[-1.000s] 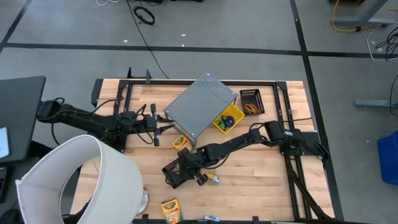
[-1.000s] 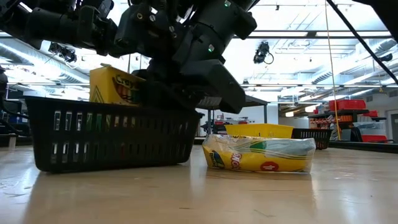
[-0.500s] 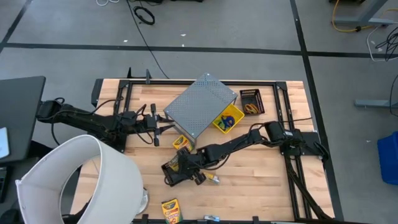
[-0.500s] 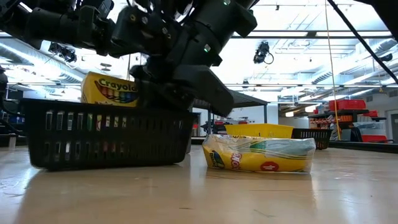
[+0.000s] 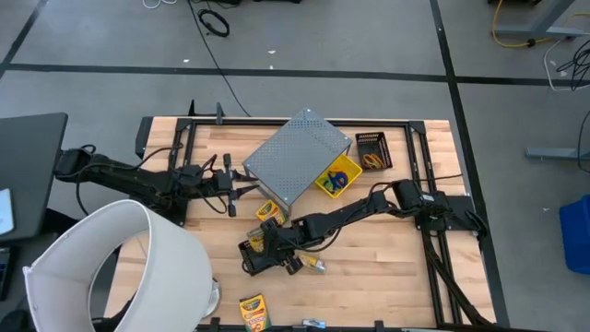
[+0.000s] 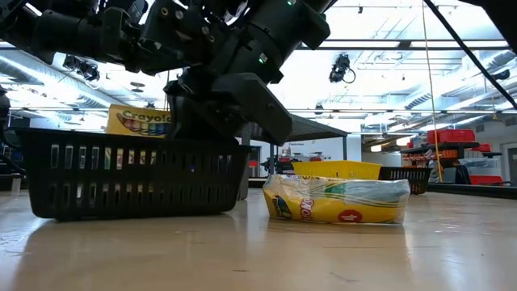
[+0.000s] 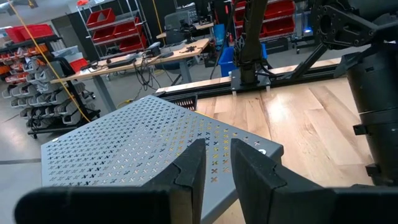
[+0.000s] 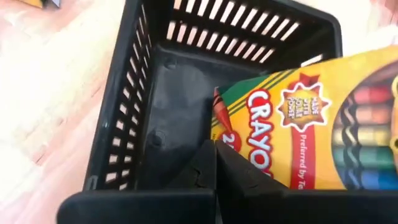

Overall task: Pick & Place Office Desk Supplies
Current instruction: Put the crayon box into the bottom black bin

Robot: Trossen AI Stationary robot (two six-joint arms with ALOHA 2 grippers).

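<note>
A yellow-and-green crayon box [image 8: 311, 124] leans tilted inside a black slotted basket [image 5: 249, 265] near the middle of the table. Its upper end [image 6: 141, 121] shows above the basket's rim. My right gripper [image 8: 216, 155] reaches slanting down into the basket, shut, with its tips at the box's corner. My left gripper [image 7: 217, 165] hovers level at the left, open, with nothing between its fingers. It faces the grey perforated box [image 5: 295, 157]. My right gripper touches the crayon box with its shut fingertips at the box's lower corner [image 8: 216, 127], nothing pinched between them. The fingers come slanting down from the table's right side into the basket. The box lies tilted, printed face up, with its lower end down in the basket.
A second crayon box [image 5: 267, 212] lies beside the grey box and a third [image 5: 253, 312] near the front edge. A crayon packet [image 6: 339, 202] lies right of the basket. A yellow bin [image 5: 338, 175] and a small black basket [image 5: 372, 150] stand at the far right. A big white cylinder [image 5: 120, 267] fills the near left.
The crayon box has tipped from standing upright in the basket to leaning low, with only its top above the rim. The basket has slid a little toward the table's left. My right gripper has tipped slightly and stayed shut.
</note>
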